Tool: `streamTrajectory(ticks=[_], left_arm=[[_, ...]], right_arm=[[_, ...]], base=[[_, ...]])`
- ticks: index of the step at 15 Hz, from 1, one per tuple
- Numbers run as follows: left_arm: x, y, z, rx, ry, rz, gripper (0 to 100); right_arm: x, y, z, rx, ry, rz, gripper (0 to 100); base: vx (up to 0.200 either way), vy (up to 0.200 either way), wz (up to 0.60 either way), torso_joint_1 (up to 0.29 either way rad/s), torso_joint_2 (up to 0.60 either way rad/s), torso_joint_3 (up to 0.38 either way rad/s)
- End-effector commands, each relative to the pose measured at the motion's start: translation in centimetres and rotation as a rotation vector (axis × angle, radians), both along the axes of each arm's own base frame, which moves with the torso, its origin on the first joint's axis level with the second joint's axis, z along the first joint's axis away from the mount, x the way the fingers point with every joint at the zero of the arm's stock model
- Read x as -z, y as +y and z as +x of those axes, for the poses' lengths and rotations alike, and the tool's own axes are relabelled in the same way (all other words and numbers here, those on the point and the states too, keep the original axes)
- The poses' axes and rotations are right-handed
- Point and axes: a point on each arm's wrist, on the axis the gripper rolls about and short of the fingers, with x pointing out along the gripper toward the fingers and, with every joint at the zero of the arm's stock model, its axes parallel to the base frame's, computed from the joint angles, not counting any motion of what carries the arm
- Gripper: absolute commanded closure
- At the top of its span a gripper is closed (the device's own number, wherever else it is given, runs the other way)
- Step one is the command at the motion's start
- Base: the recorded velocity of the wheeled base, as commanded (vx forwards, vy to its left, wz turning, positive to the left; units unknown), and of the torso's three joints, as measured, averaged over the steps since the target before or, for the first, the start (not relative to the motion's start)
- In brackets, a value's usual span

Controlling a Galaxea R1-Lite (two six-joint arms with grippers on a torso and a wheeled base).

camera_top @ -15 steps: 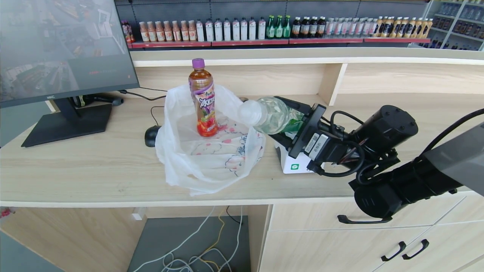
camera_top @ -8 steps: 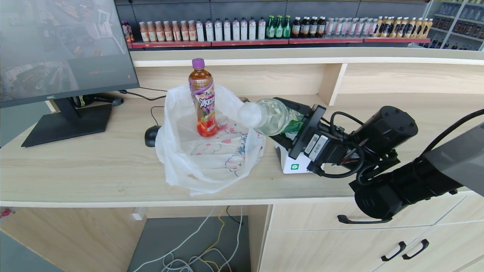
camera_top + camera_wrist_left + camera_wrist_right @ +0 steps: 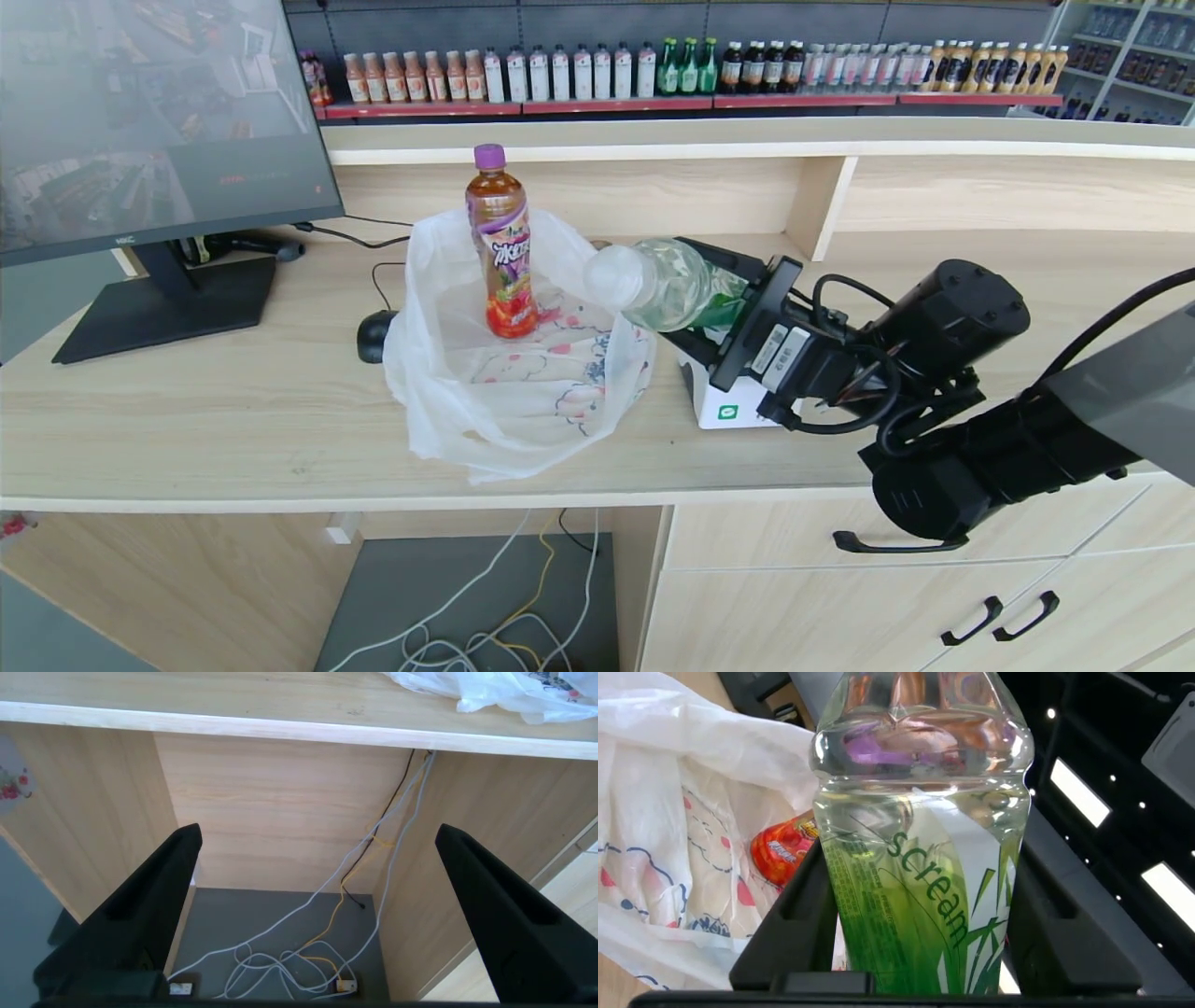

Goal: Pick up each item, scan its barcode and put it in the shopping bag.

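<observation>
My right gripper (image 3: 726, 301) is shut on a clear bottle with a green label (image 3: 665, 285), held tilted above the scanner, its far end over the right rim of the white shopping bag (image 3: 523, 373). In the right wrist view the bottle (image 3: 924, 849) sits between the dark fingers (image 3: 799, 919), with the bag (image 3: 673, 849) behind it. A tea bottle with a purple cap (image 3: 501, 243) stands upright inside the bag. My left gripper (image 3: 318, 915) is open in front of the counter at about table-top height, facing the cables in the knee space.
A white scanner box (image 3: 724, 397) stands right of the bag under my right wrist. A black mouse (image 3: 375, 334) lies left of the bag, and a monitor (image 3: 149, 121) stands at far left. A shelf divider (image 3: 822, 205) rises behind the scanner.
The right gripper has held the clear bottle in the same place. The bag and tea bottle have not moved.
</observation>
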Motion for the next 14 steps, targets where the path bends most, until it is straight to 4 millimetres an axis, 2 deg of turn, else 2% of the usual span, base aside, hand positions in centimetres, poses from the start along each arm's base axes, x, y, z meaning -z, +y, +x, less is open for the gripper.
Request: streamTrajectory(ticks=[1, 7, 14], left_arm=[[0.0, 0.0, 0.0, 0.000, -0.001, 0.000, 0], [0.0, 0.0, 0.0, 0.000, -0.001, 0.000, 0], [0.0, 0.0, 0.0, 0.000, -0.001, 0.000, 0]], right_arm=[[-0.8, -0.1, -0.3, 0.001, -0.016, 0.015, 100], [-3.5, -0.8, -1.6, 0.016, 0.000, 0.101, 100], [-6.2, 0.7, -4.6, 0.055, 0.093, 0.292, 100]], base=[[0.000, 0.000, 0.00, 0.000, 0.00, 0.000], [0.000, 0.000, 0.00, 0.000, 0.00, 0.000], [0.000, 0.000, 0.00, 0.000, 0.00, 0.000]])
